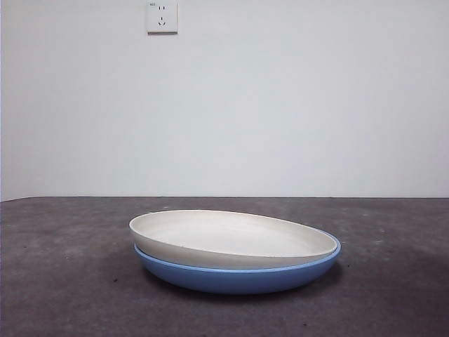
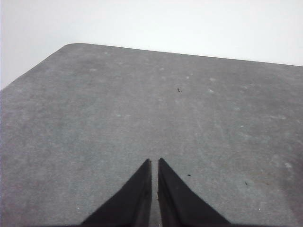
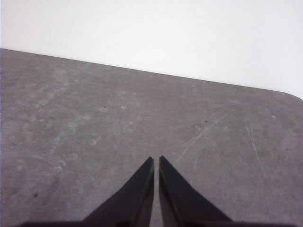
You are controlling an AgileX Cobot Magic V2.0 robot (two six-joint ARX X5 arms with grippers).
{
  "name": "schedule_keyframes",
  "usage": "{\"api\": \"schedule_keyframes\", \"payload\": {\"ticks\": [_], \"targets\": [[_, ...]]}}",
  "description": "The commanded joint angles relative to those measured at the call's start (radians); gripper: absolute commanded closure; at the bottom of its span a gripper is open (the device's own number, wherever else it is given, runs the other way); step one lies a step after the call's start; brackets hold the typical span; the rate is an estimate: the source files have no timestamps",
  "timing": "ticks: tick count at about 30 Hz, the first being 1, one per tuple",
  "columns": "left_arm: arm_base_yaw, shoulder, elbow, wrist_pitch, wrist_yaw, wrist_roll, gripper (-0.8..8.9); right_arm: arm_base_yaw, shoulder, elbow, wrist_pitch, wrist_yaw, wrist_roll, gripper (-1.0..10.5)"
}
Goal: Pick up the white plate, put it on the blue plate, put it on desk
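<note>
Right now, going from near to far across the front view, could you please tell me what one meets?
Bare desk → blue plate with the white plate resting tilted in it → more desk → wall with a socket.

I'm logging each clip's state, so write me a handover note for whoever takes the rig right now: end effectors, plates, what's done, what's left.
Left end effector: shut, holding nothing, over bare desk, away from the plates.
Right end effector: shut, holding nothing, also over bare desk.
Neither arm shows in the front view.
White plate: sits tilted in the blue plate, one side raised above the blue rim.
Blue plate: flat on the desk, near the middle of the front view.
Done, judging by the layout: white plate is on the blue one.
Left: possibly setting the plate back on the desk, and checking the tilted white plate does not slide.
</note>
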Motion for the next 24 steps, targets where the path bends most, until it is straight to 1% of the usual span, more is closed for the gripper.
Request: {"api": "schedule_keyframes", "payload": {"ticks": [1,4,10,13,17,24], "targets": [[0.001,-0.001,-0.021,0.017,-0.003,-0.003,7.9,-0.008,-0.014,-0.007,-0.023,0.012,0.014,9.3],[0.001,-0.001,-0.021,0.017,-0.003,-0.003,7.9,-0.012,-0.027,-0.007,-0.054,0.026,0.015,9.3],[0.001,-0.001,-0.021,0.017,-0.003,-0.003,7.9,-0.012,-0.027,-0.007,-0.124,0.026,0.029,9.3],[0.001,-0.001,-0.021,0.017,-0.003,-0.003,7.9,-0.012,-0.027,-0.007,-0.123,0.026,0.037,9.3],[0.001,-0.001,-0.021,0.017,-0.003,-0.003,7.9,-0.011,-0.027,-0.007,-0.122,0.025,0.07,9.3],[0.001,-0.001,-0.021,0.017,-0.003,-0.003,7.9,-0.011,-0.027,-0.007,-0.096,0.026,0.069,9.3]]}}
